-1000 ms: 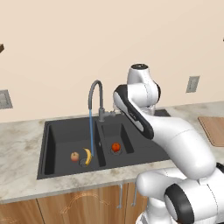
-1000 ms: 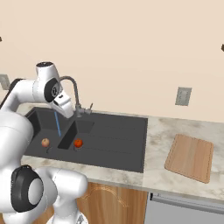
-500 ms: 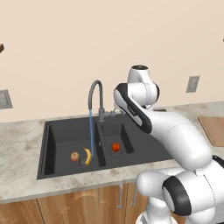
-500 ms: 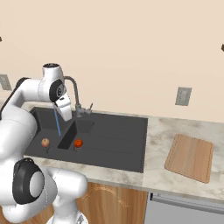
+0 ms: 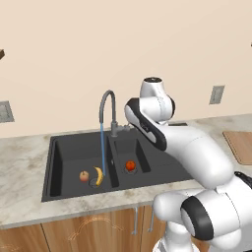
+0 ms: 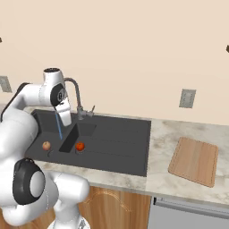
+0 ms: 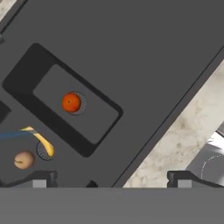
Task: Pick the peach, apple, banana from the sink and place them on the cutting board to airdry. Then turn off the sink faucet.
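Hand view: a curved yellow banana (image 7: 43, 141) is seen in the matte black sink (image 7: 144, 65); the hand (image 7: 112, 178) is spread wide, empty.

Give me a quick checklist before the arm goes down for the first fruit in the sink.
1. Claw open and empty: ok, both tips stand wide apart with nothing between.
2. Banana and peach in the large basin: ok, lying side by side near the drain.
3. Red apple in the small basin: ok, sitting on its drain.
4. Cutting board free to receive fruit: ok, nothing on it.
5. Sink faucet off: not ok, blue stream running.
6. Claw lined up over a fruit: not ok, high above the sink.
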